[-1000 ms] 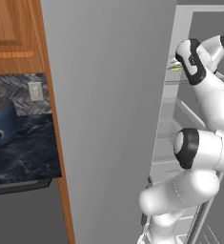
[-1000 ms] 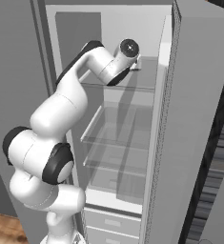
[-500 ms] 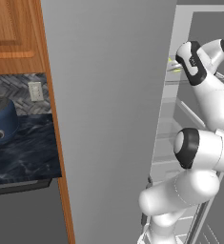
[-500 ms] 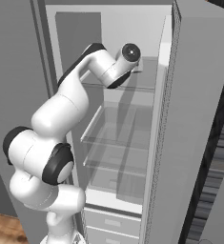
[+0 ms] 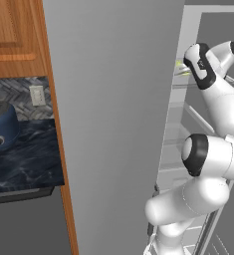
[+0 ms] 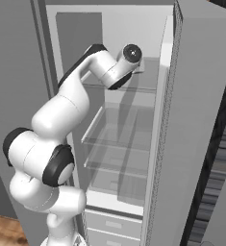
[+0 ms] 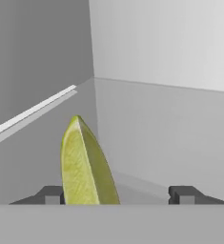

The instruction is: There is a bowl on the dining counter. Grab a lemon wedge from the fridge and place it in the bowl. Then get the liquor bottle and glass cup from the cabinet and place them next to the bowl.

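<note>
Both pincer [image 7: 116, 194] tips stand apart around the lemon wedge [image 7: 85, 164], arm reaching into the fridge [image 6: 133, 120].

The lemon wedge [image 7: 85, 164] is cut off at its lower end, its base hidden. The fridge [image 6: 191, 120] door runs past the right base view's edge.

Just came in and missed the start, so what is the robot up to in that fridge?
The white robot arm is reaching onto an upper shelf of the open grey fridge. In the hand view its gripper is at a small yellow-green lemon wedge, which stands between the jaws, close to one fingertip. The jaws are apart and have not clamped it, so the wedge is not yet held.
</note>
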### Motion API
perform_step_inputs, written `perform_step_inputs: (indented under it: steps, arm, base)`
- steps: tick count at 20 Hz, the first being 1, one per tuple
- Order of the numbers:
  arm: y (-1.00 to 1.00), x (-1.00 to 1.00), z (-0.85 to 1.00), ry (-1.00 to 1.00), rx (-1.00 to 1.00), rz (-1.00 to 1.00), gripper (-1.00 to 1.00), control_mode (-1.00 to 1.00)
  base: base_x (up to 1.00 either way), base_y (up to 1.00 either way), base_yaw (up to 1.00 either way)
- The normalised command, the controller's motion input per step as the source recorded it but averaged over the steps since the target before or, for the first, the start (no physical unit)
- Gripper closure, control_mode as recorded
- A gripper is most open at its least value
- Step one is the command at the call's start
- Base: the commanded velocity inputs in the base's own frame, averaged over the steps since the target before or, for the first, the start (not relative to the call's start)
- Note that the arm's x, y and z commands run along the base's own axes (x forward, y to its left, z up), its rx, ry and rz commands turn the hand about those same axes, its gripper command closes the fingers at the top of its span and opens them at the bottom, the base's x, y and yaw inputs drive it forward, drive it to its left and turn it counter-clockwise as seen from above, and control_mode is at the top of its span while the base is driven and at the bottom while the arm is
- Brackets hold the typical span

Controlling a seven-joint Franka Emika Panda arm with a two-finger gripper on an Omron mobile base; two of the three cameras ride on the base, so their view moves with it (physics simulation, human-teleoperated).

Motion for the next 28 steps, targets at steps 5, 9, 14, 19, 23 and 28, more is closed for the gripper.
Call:
perform_step_inputs:
  steps: [5,9,14,19,23,28]
  arm:
    - [0.02,0.0,-0.33,0.0,0.0,0.0,1.0,-1.0]
    - [0.06,0.0,-0.27,0.0,0.0,0.0,1.0,-1.0]
    - [0.09,-0.24,-0.06,0.0,0.0,0.0,1.0,-1.0]
    - [0.3,-0.88,0.21,0.0,0.0,0.0,1.0,-1.0]
    - [0.41,-1.0,0.44,0.0,0.0,0.0,1.0,-1.0]
    - [0.57,-1.0,0.49,0.0,0.0,0.0,1.0,-1.0]
  base:
    - [0.0,0.0,0.0]
    - [0.0,0.0,0.0]
    - [0.0,0.0,0.0]
    - [0.0,0.0,0.0]
    - [0.0,0.0,0.0]
    - [0.0,0.0,0.0]
